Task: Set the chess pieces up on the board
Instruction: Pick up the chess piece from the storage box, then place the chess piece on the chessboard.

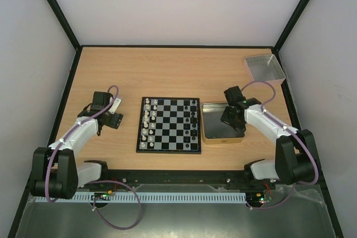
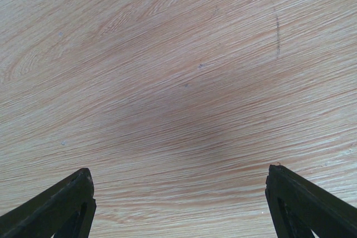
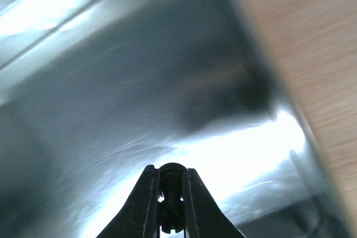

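Pinching a small black piece [image 3: 170, 192], the right arm's jaws sit nearly together inside the gold tin [image 1: 215, 137]. The board [image 1: 169, 125] lies just to their left, black's rank nearest. The left arm's jaws gape over bare desk [image 2: 178, 54] beyond the white side.

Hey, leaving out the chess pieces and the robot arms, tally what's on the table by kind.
Small black-and-white checked chessboard: 1
Gold-tan rectangular metal tin: 1
Grey square tray: 1
Total: 3
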`<action>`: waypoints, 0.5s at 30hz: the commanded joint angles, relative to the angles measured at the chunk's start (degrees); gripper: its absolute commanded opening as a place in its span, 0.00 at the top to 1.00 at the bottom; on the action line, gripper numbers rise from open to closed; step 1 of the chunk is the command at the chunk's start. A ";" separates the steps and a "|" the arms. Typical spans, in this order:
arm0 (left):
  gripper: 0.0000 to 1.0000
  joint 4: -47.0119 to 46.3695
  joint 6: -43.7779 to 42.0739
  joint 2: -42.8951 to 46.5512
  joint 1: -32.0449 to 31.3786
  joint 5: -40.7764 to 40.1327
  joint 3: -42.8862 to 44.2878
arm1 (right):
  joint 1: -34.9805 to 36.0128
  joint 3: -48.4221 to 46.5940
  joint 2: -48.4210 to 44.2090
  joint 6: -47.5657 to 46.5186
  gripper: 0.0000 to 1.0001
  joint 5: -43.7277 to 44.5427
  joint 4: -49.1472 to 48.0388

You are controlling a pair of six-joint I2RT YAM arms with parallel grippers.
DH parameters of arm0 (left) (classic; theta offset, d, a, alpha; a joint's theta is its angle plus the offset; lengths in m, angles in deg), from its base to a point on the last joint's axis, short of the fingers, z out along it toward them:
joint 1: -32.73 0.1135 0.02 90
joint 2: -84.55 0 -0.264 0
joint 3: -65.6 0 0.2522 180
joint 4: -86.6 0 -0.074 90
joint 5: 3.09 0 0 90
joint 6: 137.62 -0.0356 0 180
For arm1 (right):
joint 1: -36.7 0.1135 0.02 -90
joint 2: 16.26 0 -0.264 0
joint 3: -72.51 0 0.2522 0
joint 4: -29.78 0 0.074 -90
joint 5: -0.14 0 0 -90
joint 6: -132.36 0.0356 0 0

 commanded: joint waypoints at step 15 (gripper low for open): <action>0.16 -0.57 0.48 -0.01 -0.38 -1.46 -0.71 | 38.94 -13.88 4.45 10.11 0.94 11.96 10.47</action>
